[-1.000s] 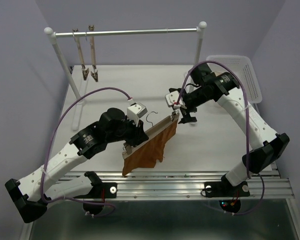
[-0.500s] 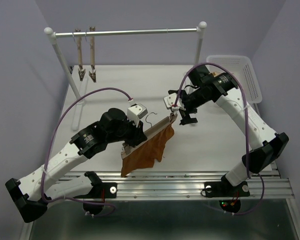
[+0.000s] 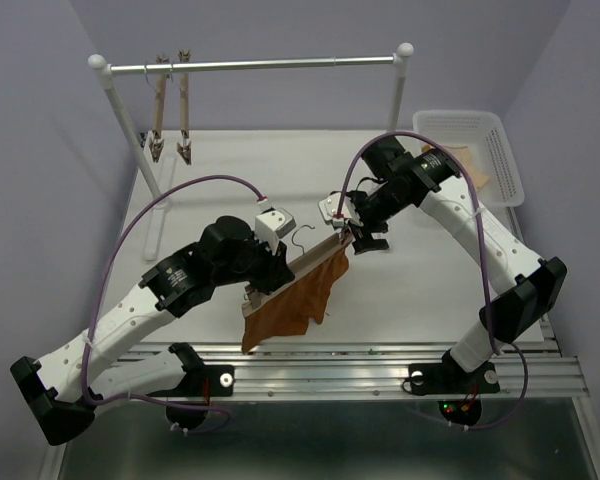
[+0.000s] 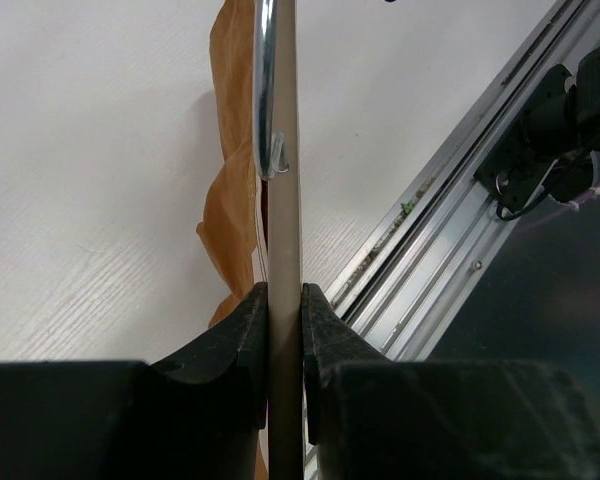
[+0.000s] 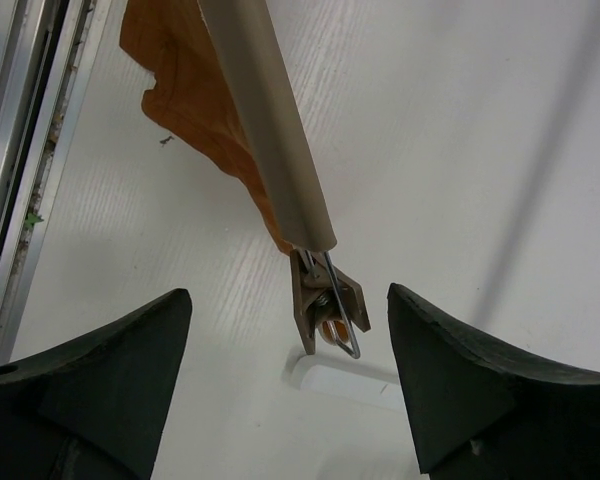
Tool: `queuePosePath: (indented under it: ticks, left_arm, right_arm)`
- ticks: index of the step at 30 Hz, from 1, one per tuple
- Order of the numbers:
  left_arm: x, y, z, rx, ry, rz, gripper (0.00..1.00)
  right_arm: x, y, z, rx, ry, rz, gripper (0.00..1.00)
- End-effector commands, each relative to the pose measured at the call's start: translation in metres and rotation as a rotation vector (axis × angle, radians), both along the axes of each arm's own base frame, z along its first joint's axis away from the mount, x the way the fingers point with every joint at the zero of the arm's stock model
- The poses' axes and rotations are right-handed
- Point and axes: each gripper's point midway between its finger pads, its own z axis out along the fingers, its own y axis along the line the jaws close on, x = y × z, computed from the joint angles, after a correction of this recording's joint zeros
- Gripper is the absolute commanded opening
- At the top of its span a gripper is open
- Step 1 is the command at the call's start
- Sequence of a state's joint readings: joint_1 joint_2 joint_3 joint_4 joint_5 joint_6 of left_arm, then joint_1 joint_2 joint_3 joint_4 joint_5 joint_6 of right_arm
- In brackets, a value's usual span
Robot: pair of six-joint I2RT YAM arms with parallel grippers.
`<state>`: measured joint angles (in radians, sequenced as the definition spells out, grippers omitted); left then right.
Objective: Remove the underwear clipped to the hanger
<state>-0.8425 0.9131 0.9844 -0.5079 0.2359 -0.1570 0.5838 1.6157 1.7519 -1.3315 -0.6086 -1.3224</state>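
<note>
The hanger (image 3: 310, 260), a light-wood bar with a wire hook, is held off the table, tilted up to the right. The rust-orange underwear (image 3: 295, 300) hangs limp from it. My left gripper (image 3: 272, 268) is shut on the bar near its lower left part; in the left wrist view its jaws (image 4: 283, 290) pinch the bar (image 4: 280, 200), with the underwear (image 4: 230, 200) behind. My right gripper (image 3: 358, 236) is open at the bar's upper right end. In the right wrist view the metal end clip (image 5: 328, 300) sits between its spread fingers (image 5: 110, 370), untouched, still biting the underwear (image 5: 195, 100).
A clothes rack (image 3: 250, 66) stands at the back with two bare wooden clip hangers (image 3: 170, 120) on its left. A white basket (image 3: 500, 150) at the back right holds a peach cloth (image 3: 470, 155). A metal rail (image 3: 380, 365) runs along the table's near edge.
My right gripper has moved down a little, and the hanger's end clip lies between its open fingers. The left gripper and the hanger have barely moved.
</note>
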Motion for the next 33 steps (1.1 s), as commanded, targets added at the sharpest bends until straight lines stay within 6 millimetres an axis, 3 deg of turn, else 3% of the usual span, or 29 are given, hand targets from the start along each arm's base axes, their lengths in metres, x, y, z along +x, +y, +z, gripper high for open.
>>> queuePosePath:
  ticks: [1, 5, 11, 21, 26, 27, 28, 33]
  left_arm:
    - [0.004, -0.009, 0.038, -0.082, -0.088, -0.03, 0.0]
    - [0.004, -0.009, 0.038, -0.083, -0.091, -0.031, 0.0]
    - [0.004, -0.009, 0.036, -0.075, -0.083, -0.029, 0.0]
    - [0.005, -0.007, 0.028, -0.052, -0.07, -0.02, 0.0]
    - [0.005, -0.005, 0.023, -0.036, -0.06, -0.015, 0.0]
    - [0.005, -0.005, 0.022, -0.034, -0.058, -0.015, 0.0]
    - [0.004, -0.005, 0.021, -0.03, -0.055, -0.015, 0.0]
    - [0.004, -0.005, 0.02, -0.029, -0.058, -0.022, 0.0]
  right_arm:
    - [0.002, 0.0, -0.002, -0.017, -0.011, -0.009, 0.81]
    - [0.003, 0.002, -0.005, -0.025, -0.011, -0.021, 0.78]
    - [0.002, 0.002, -0.003, -0.024, -0.011, -0.019, 0.58]
    - [-0.001, -0.002, 0.003, -0.032, -0.024, -0.004, 0.38]
    - [-0.004, -0.001, 0.003, -0.038, -0.034, 0.023, 0.22]
    - [-0.006, -0.003, 0.003, -0.044, -0.032, 0.029, 0.17]
    - [-0.005, -0.003, 0.003, -0.045, -0.038, 0.032, 0.01]
    - [-0.005, -0.004, 0.004, -0.046, -0.051, 0.044, 0.01]
